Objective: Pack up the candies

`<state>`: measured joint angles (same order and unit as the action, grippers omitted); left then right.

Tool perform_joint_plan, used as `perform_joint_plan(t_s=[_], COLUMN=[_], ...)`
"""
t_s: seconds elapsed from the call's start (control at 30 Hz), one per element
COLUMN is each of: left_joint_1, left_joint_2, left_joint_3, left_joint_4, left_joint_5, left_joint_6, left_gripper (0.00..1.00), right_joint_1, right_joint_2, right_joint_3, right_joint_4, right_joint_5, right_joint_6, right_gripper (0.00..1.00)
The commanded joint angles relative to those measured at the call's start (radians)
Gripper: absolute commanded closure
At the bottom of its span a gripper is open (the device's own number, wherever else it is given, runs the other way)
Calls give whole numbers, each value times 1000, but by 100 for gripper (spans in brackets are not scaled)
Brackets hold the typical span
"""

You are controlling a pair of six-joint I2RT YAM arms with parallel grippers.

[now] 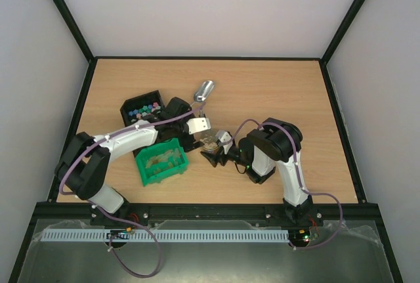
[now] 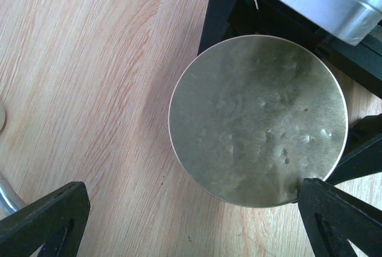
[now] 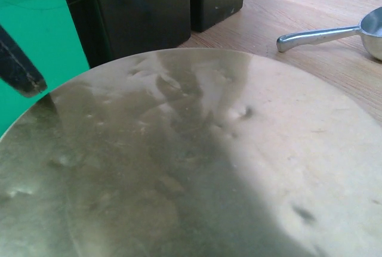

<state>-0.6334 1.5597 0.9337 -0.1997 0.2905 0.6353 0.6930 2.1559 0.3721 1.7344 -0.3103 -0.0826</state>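
Nearly done, I reckon: round pale-gold lid (image 2: 256, 120) caps the small cup (image 1: 211, 148). Left jaws wide open above it; right jaws straddle it, can't tell if gripping. Leftover wrapped candies (image 1: 144, 108) sit in the black plastic bin (image 1: 126, 107) and green plastic bin (image 1: 148, 172).

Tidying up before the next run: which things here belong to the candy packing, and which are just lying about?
Job: colourful wrapped candies in the black plastic bin; pale yellowish candies in the green plastic bin; round pale lid.
Lying about: shiny metal scoop, untouched.
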Motion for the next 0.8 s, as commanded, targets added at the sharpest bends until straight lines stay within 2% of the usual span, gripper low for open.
perform_joint_plan(t_s=[0.0,0.37,0.6,0.77], left_joint_1=[4,-15,-5,-17], left_joint_2=[9,-6,-22,-31], left_joint_3=[6,16,14,11], left_joint_4=[9,-49,-47,-71], left_joint_5=[6,58,38,31], left_joint_6=[5,43,41,42], left_gripper=[1,1,1,1], right_joint_1=[10,9,10,12], right_joint_2=[66,-4,4,39], right_joint_3=[-26,-111,-98,-47], right_joint_4=[166,164,165,166], right_joint_5=[-34,-19,-6,-16], right_joint_6=[74,101,103,117], right_gripper=[3,1,16,18])
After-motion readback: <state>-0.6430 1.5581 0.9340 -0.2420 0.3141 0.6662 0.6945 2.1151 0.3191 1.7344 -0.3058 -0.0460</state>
